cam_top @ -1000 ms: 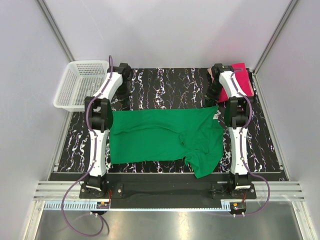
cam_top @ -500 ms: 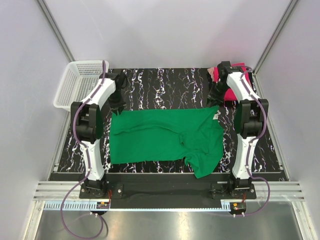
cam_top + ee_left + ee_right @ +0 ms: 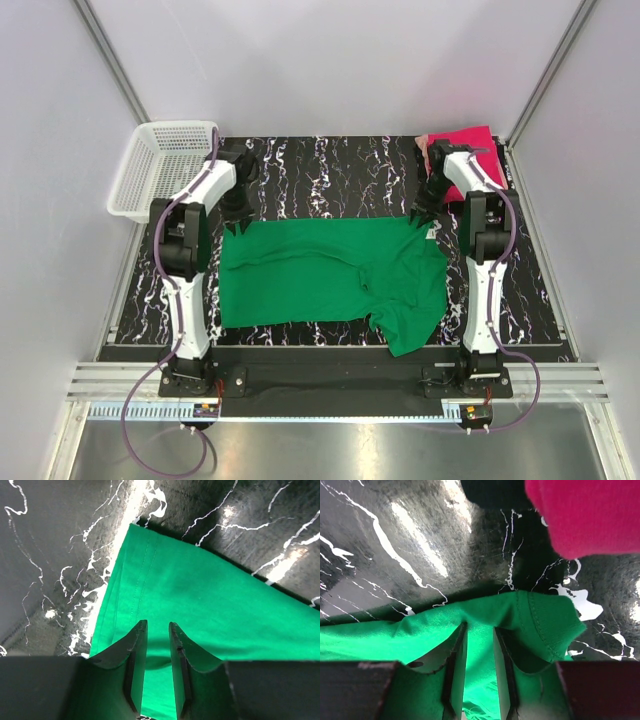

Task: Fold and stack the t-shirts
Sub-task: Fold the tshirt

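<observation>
The green t-shirt (image 3: pixel 330 272) lay spread out sideways across the middle of the black, white-veined desk (image 3: pixel 330 165). Its hem end pointed left and its neck end pointed right. It was plain bright green and mostly flat, with long creases running across the body. A small white label (image 3: pixel 432 232) showed at the far right corner. One sleeve (image 3: pixel 405 330) stuck out toward the near edge of the desk, rumpled and reaching past the rest of the cloth.

The pink t-shirt (image 3: pixel 465 145) sat as a compact hot-pink bundle in the far right corner of the desk, apart from the green one. A white mesh basket (image 3: pixel 165 165) stood off the far left corner.

The left pincer (image 3: pixel 157 626) hung over the far left corner of the green t-shirt. Its fingers (image 3: pixel 134 672) stood a narrow gap apart, and flat cloth with a stitched hem showed through the gap, with nothing clamped. The right pincer (image 3: pixel 480 628) was down at the far right corner, also with a narrow gap between its jaws. There the cloth bunched up on either side of the fingers, and a stitched edge curled just to the right. In the right wrist view the green cloth showed through the gap rather than being squeezed in it.
</observation>
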`<state>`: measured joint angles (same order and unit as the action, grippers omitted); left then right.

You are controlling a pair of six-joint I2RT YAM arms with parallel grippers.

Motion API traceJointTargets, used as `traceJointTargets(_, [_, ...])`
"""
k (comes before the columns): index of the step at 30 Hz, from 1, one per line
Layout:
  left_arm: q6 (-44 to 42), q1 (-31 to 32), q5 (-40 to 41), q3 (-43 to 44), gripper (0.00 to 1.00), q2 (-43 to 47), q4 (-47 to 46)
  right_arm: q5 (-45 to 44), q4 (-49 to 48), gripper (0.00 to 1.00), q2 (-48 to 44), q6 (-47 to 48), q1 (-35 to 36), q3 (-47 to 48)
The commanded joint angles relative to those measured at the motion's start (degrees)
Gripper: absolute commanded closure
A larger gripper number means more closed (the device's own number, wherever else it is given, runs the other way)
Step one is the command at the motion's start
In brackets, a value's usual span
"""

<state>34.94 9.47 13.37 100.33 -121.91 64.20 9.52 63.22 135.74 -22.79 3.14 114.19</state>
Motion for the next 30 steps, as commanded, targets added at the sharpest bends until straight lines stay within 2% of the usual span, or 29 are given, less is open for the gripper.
traceJointTargets(1, [-0.49,0.11,1.22,1.53,0.71,-0.87,-1.01,-2.22,2.08,0.67,0.48,0.28,-0.50,3.93])
traceJointTargets(4, [-0.05,0.11,1.31,1.62,0.71,-2.28,-1.19,-2.58,2.17,0.72,1.28,0.37,-0.50,3.32])
traceJointTargets(5, [-0.05,0.11,1.40,1.88,0.72,-2.72,-1.27,-2.58,2.26,0.84,1.54,0.37,-0.50,3.32])
traceJointTargets(6, [-0.05,0.11,1.57,2.14,0.75,-3.16,-1.28,-2.49,2.26,0.93,2.06,0.20,-0.50,3.23])
traceJointTargets(7, [0.04,0.11,1.66,2.49,0.84,-4.12,-1.19,-2.57,2.26,1.00,2.42,-0.15,-0.50,2.97])
traceJointTargets(10, [0.48,0.11,1.58,3.37,1.00,-5.44,-1.27,-2.31,2.26,1.00,3.12,-0.50,-0.50,2.79])
traceJointTargets(18, [1.01,0.11,1.14,8.82,1.00,-9.22,-1.10,-2.66,2.35,1.00,5.14,-1.12,-0.50,6.56])
traceJointTargets(26, [1.71,0.11,0.26,17.52,1.00,-13.35,1.80,-1.70,7.35,1.00,10.94,-0.86,-0.50,19.30])
traceJointTargets(30, [1.89,0.11,0.34,18.49,1.00,-14.06,1.98,-1.87,9.99,1.00,14.54,-0.68,-0.50,25.98])
